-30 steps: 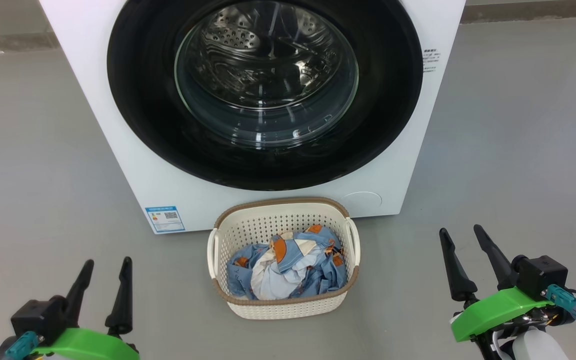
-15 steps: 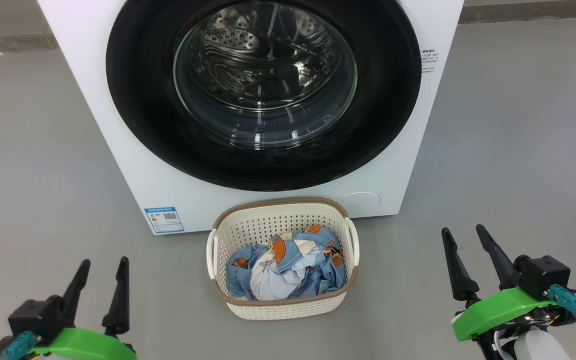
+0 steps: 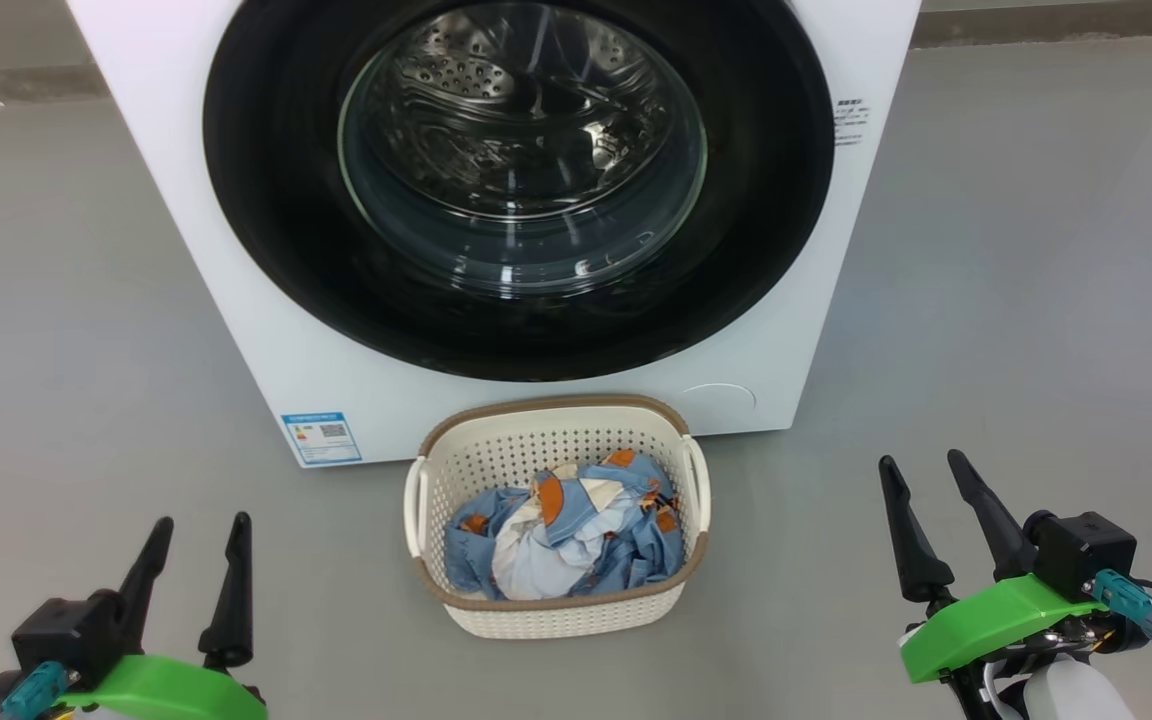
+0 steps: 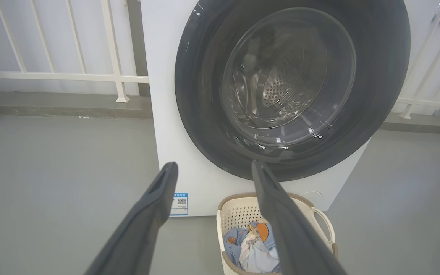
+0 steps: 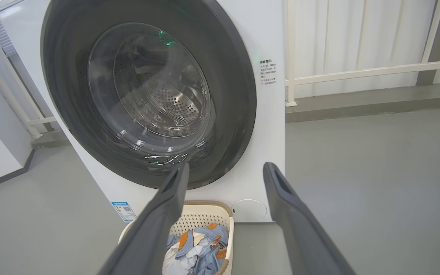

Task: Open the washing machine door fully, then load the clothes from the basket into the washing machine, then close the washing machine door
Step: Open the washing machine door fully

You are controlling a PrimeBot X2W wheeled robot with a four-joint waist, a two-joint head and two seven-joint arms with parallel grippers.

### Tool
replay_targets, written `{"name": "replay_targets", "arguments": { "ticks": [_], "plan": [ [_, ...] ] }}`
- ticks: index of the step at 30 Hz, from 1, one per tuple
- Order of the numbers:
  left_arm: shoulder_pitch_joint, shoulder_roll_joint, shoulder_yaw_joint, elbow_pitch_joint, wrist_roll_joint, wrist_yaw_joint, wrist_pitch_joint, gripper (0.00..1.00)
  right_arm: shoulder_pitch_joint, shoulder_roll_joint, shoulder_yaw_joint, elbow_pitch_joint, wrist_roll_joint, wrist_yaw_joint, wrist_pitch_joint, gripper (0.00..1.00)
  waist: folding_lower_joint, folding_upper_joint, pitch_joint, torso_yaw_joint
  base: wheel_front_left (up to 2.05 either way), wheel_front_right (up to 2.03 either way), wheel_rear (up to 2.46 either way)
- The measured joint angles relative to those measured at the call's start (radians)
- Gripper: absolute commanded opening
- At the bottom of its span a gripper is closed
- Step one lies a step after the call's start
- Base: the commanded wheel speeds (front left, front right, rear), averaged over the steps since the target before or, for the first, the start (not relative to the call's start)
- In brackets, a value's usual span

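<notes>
Holding clothes (image 3: pixel 561 535), basket (image 3: pixel 546 420) sits touching washing machine (image 3: pixel 266 330).

Supporting surface: smooth grey floor (image 3: pixel 1016 300), uniform in colour, low sheen, extending to the left, right and near side of all items. Directly on it, far centre: white boxy washing machine (image 3: pixel 266 340), upright, base flat on the floor. Just beside the machine on its near side, roughly centred on its width: small cream perforated basket (image 3: pixel 556 615) with brown rim, upright, bottom flat on the floor; contact with the machine front not determinable. Along the far edge of the floor, left and right of the machine: low raised grey kerb (image 4: pixel 52 105), slightly darker than the floor, carrying the posts of a white railing (image 4: pixel 113 46).
</notes>
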Motion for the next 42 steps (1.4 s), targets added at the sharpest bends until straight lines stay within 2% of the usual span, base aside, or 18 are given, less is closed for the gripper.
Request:
{"name": "replay_targets", "arguments": {
  "ticks": [21,42],
  "plan": [
    [-0.003,-0.004,0.013,-0.03,-0.028,0.0,0.0,1.0,0.0,0.004,-0.016,-0.002,0.002,0.0,0.0,1.0,-0.0001,0.0,0.006,0.009,0.98,0.98,-1.96],
    [-0.002,-0.008,0.006,-0.069,0.004,0.0,0.0,1.0,0.001,0.006,-0.015,-0.005,0.006,0.0,0.0,1.0,0.0,0.0,0.015,0.012,0.08,0.08,-0.16]
  ]
}}
